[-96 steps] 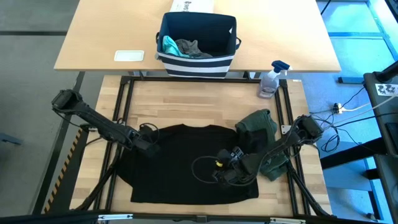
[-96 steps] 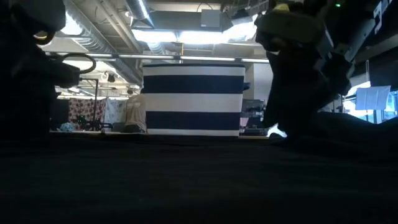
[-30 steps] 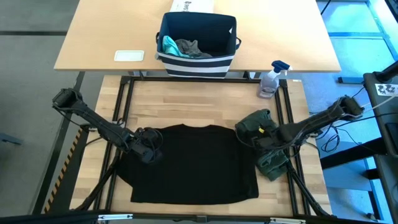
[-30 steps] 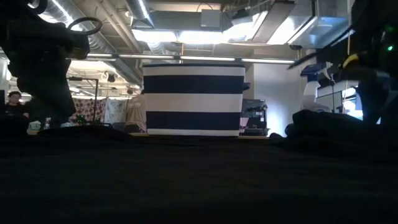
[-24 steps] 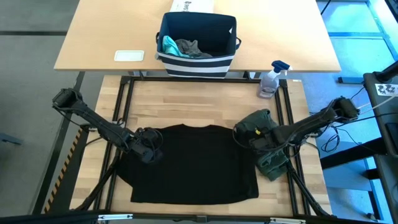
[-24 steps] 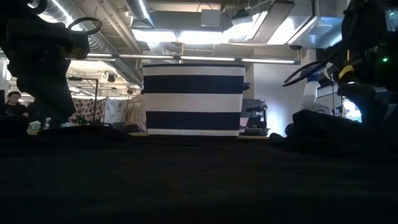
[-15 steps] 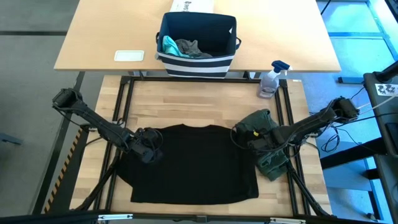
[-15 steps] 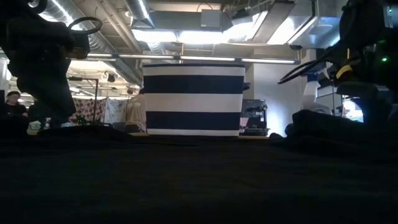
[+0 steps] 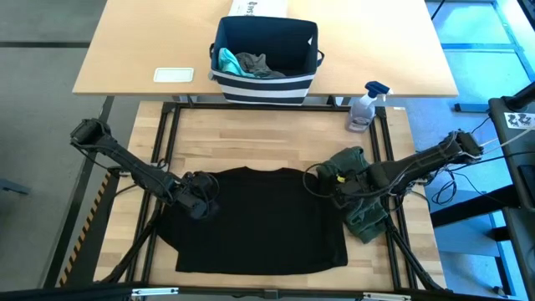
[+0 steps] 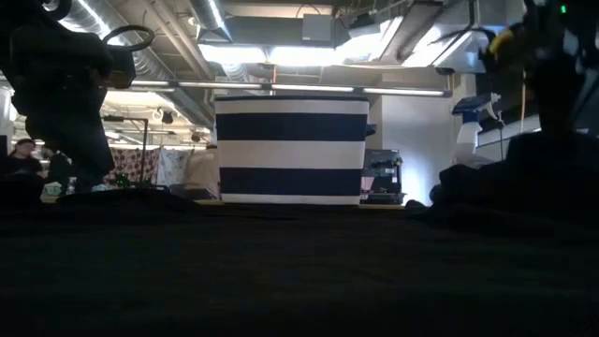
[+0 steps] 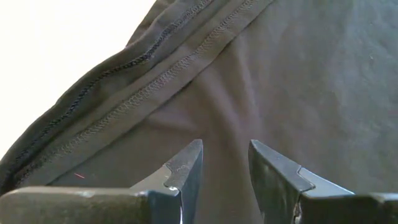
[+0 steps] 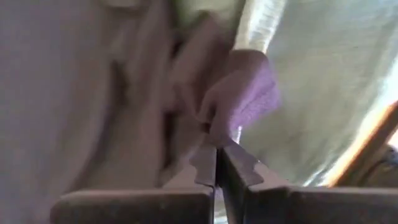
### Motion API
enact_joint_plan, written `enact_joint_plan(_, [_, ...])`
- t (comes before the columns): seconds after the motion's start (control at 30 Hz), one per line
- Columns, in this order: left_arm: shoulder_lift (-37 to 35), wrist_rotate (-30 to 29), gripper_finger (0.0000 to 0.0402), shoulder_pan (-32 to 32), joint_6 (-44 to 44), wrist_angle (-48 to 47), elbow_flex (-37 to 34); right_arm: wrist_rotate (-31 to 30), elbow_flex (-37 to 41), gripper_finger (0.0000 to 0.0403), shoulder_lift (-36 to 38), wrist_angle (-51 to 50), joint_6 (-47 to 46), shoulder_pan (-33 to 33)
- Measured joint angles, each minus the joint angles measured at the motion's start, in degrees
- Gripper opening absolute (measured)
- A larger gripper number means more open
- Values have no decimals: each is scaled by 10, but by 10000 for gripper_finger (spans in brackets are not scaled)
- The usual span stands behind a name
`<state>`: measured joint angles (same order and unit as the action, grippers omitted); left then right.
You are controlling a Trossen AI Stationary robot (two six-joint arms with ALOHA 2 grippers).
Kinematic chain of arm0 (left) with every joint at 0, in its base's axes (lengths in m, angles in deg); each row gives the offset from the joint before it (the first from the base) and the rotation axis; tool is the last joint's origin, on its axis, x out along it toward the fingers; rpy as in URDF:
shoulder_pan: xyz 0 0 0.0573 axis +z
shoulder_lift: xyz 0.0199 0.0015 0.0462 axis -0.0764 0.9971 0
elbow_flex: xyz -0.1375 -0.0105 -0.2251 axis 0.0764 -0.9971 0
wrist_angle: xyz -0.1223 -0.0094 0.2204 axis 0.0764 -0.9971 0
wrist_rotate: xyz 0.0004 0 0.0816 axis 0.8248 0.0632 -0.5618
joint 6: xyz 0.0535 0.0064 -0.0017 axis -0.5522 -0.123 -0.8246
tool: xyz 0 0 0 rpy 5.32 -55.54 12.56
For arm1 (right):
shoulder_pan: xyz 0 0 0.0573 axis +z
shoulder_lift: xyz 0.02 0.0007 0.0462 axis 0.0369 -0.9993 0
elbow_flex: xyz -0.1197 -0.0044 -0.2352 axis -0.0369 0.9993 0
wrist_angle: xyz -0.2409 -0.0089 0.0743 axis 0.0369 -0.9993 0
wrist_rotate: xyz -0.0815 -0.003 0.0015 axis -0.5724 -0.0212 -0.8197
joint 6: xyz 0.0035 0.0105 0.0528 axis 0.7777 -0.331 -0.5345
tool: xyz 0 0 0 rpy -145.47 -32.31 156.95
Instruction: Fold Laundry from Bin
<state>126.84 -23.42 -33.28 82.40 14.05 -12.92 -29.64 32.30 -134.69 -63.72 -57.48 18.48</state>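
You are keeping the big black T-shirt [image 9: 259, 219] lying flat in the lower middle so it can be folded. The blue striped bin [image 9: 266, 60] is sitting at top center, holding more clothes. Your right gripper [image 9: 337, 181] is pinching the olive-green piece [image 9: 351, 165], beside the T-shirt. Your left gripper [image 9: 201, 203] is hovering part-open above the left sleeve.

A pale wooden table [image 9: 376, 50] stands under bright ceiling lights [image 10: 281, 54].
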Motion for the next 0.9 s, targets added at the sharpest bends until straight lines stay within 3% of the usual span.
enact_joint_plan(0.1, [0, 0, 125, 0, 0, 0, 0, 20, -14, 14, 0, 39, -11, 0])
enact_joint_plan(0.3, [0, -4, 125, 0, 0, 3, 0, 5, 8, 18, -14, 224, -14, 0])
enact_joint_plan(0.4, [0, -4, 125, 0, 0, 5, 0, -3, 16, 11, -38, 261, -11, 0])
enact_joint_plan(0.77, [0, 2, 125, 0, 0, 5, 0, 2, 16, 20, -32, 72, -28, 0])
enact_joint_plan(0.9, [0, 2, 125, 0, -4, 5, 0, 2, 16, 19, -31, 49, -27, 0])
